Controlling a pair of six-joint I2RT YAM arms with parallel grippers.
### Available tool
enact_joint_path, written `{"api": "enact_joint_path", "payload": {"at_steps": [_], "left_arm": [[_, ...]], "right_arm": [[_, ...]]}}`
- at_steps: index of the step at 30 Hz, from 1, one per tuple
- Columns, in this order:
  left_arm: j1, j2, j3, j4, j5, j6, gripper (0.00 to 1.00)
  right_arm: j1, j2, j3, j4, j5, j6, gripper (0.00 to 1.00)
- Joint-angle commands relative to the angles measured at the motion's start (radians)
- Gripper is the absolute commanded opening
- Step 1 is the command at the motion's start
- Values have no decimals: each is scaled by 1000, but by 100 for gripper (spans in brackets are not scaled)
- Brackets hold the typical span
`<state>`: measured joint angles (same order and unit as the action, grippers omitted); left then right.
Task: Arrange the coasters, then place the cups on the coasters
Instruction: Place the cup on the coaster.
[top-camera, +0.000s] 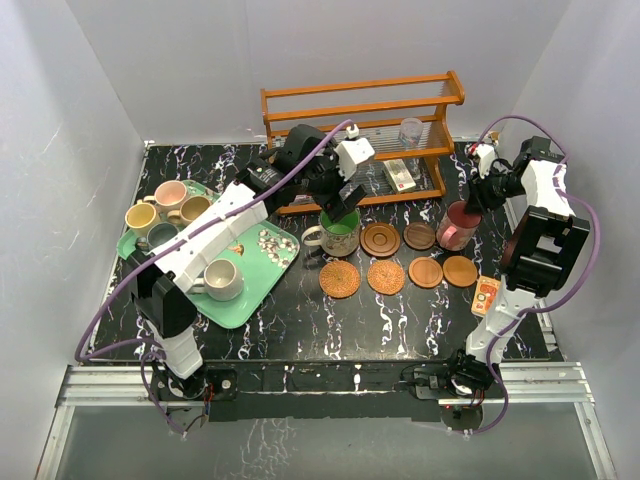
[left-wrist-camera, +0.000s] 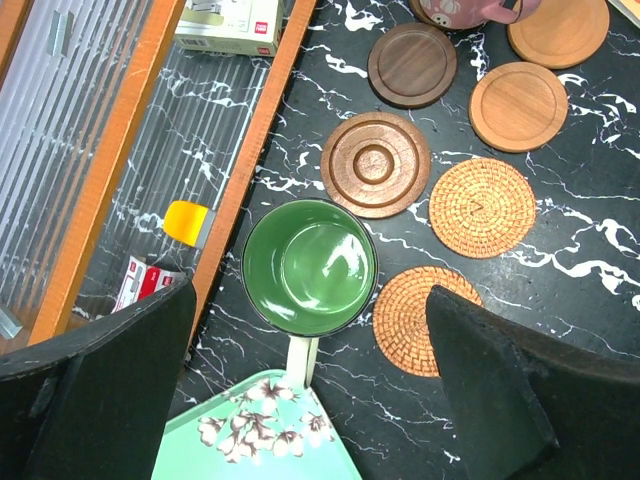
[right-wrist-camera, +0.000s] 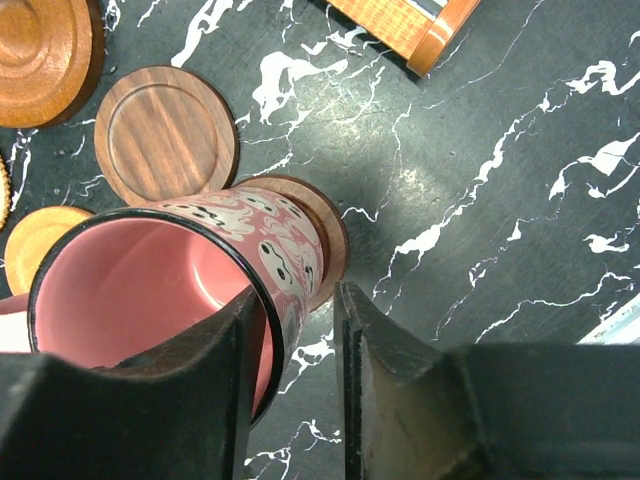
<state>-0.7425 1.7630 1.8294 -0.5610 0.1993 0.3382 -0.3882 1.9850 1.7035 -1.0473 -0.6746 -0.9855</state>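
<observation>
My left gripper (top-camera: 345, 205) (left-wrist-camera: 310, 300) hangs wide open above a green cup (top-camera: 340, 232) (left-wrist-camera: 310, 265), touching nothing; whether a coaster lies under that cup I cannot tell. A pink cup (top-camera: 457, 225) (right-wrist-camera: 150, 290) with ghost print stands on a brown coaster (right-wrist-camera: 325, 225). My right gripper (top-camera: 472, 200) (right-wrist-camera: 300, 295) straddles its rim, one finger inside and the outer finger a small gap off the wall. Several bare coasters lie in two rows between the cups: ringed wood (top-camera: 380, 239) (left-wrist-camera: 375, 163), woven (top-camera: 340, 279) (left-wrist-camera: 482, 207), smooth (top-camera: 460, 271).
A mint tray (top-camera: 260, 285) at the left holds several cups, among them cream (top-camera: 222, 279), yellow (top-camera: 141, 216) and pink (top-camera: 170, 193). A wooden rack (top-camera: 360, 100) at the back holds a glass tumbler (top-camera: 410, 130) and a box (top-camera: 400, 175). An orange card (top-camera: 487, 295) lies at the right.
</observation>
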Motion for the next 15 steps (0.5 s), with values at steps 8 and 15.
{"api": "enact_joint_path", "payload": {"at_steps": [8,15], "left_arm": [[30,-117,-47,13,24,4,99],[98,-166,-88,29,76,-37,99]], "right_arm": [[-4,-87,67,4,34,38,44],[-4,-142,102,3,34,80,49]]}}
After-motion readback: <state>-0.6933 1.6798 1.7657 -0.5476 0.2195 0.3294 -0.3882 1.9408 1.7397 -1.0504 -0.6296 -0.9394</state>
